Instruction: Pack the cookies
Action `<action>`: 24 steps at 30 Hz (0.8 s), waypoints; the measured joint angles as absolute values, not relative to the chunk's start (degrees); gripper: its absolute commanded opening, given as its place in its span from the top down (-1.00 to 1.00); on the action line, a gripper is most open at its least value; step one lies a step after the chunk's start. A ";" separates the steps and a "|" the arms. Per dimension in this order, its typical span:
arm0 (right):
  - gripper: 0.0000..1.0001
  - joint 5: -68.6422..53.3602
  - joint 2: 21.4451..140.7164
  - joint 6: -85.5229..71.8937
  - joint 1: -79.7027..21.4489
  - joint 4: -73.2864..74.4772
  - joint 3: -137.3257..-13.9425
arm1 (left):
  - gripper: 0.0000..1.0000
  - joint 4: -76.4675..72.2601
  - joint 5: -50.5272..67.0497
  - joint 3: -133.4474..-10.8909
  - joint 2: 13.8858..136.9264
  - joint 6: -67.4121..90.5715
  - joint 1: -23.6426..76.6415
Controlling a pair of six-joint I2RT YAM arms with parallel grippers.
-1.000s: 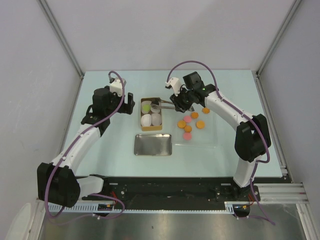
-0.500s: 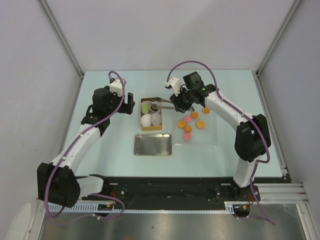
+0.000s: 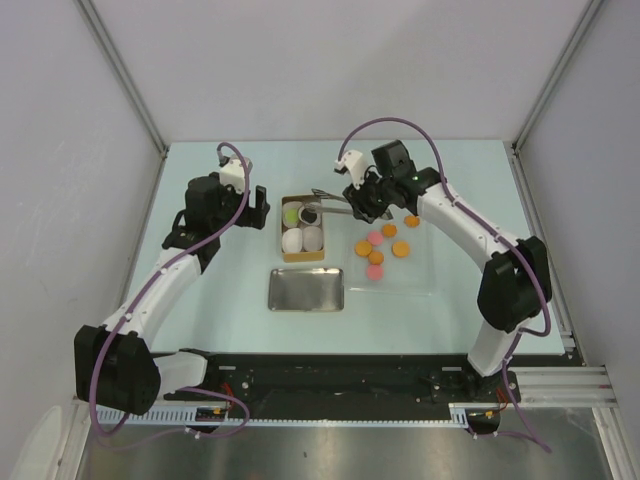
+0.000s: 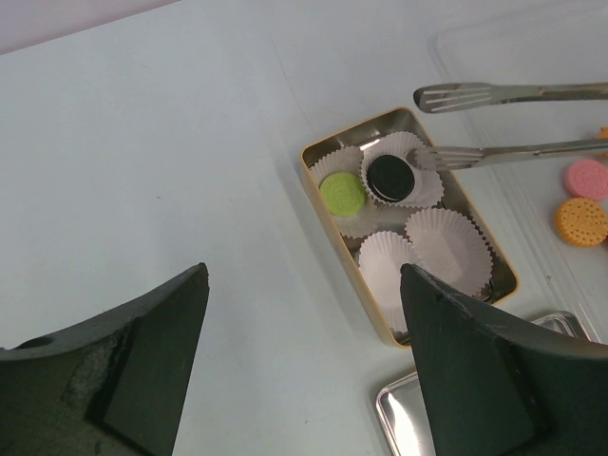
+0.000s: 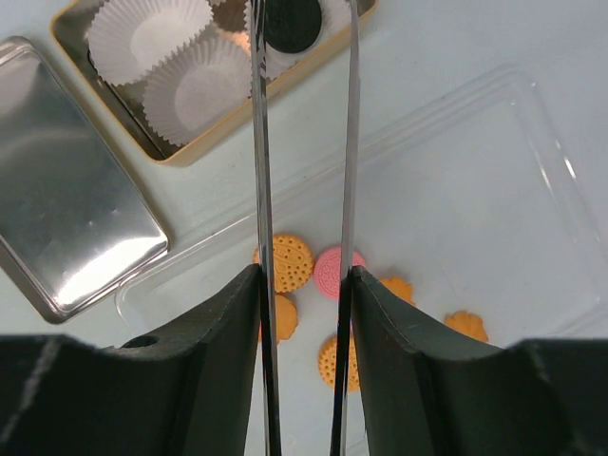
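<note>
A gold tin (image 3: 283,240) holds white paper cups. One cup has a green cookie (image 3: 291,214) (image 4: 342,193) and the one beside it a black cookie (image 3: 310,214) (image 4: 389,176) (image 5: 294,24). My right gripper (image 3: 362,205) (image 5: 304,275) is shut on metal tongs (image 3: 330,208) (image 4: 513,152) (image 5: 258,142). The tong tips stand spread, one at the black cookie's cup and one past the tin's far rim. Orange cookies (image 3: 400,249) (image 5: 290,263) and pink ones (image 3: 375,238) (image 5: 328,271) lie on a clear tray (image 5: 456,190). My left gripper (image 3: 258,208) (image 4: 304,275) hangs open, left of the tin.
The tin's shiny lid (image 3: 306,289) (image 5: 66,218) lies flat on the table in front of the tin. Two empty paper cups (image 4: 446,247) fill the tin's near half. Metal frame posts stand at the table's back corners.
The tong tips have spread apart, and the black cookie now lies free in its paper cup. The right gripper has risen slightly. The left arm has not moved.
</note>
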State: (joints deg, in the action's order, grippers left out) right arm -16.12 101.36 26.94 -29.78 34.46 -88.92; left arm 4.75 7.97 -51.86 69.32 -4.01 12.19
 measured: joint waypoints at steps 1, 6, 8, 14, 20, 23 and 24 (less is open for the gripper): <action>0.09 -16.14 100.55 26.92 -29.61 34.48 -88.90 | -0.74 4.75 7.97 -51.86 69.32 -4.03 12.19; 0.09 -16.23 95.70 26.70 -28.67 34.57 -87.96 | -0.74 4.75 7.99 -51.86 69.32 -4.01 12.19; 0.09 -16.32 93.41 26.65 -27.83 34.79 -86.94 | -0.74 4.75 8.05 -51.86 69.32 -4.01 12.19; 0.08 -17.04 88.16 27.03 -23.31 36.25 -82.28 | -0.74 4.78 8.19 -51.86 69.30 -4.01 12.19; 0.07 -17.58 84.58 28.42 -18.15 38.72 -76.07 | -0.74 4.78 8.21 -51.86 69.19 -4.01 12.19; 0.06 -18.52 82.52 29.34 -16.73 39.81 -72.84 | -0.74 4.78 8.21 -51.83 69.19 -4.01 12.19; 0.05 -18.79 81.76 29.69 -16.56 40.14 -71.79 | -0.74 4.78 8.21 -51.83 69.19 -4.01 12.19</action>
State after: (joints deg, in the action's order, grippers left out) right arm -18.79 81.76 29.69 -16.56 40.14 -71.79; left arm 4.78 8.21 -51.83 69.19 -4.01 12.19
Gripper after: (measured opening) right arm 0.469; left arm 0.867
